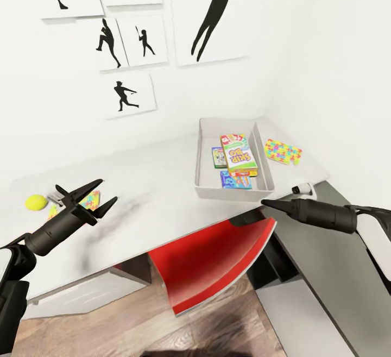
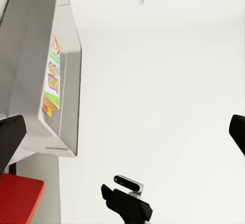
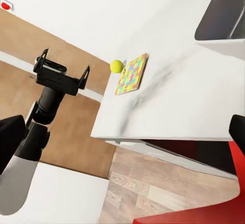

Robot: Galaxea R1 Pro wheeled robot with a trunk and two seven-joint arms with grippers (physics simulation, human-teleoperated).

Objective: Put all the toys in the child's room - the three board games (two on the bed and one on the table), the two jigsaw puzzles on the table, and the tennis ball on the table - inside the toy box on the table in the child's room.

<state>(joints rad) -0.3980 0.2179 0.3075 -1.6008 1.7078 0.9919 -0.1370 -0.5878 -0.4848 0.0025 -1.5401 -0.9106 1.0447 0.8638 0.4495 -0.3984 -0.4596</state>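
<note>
White table (image 1: 163, 183), puzzle (image 1: 89, 202) seemingly beyond left jaws

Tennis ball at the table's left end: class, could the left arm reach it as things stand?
Probably yes. The open left gripper hovers well short of the tennis ball and a jigsaw puzzle, with nothing between them.

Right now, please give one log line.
left claw: open, empty | ball: on table | toy box: holds games
</note>
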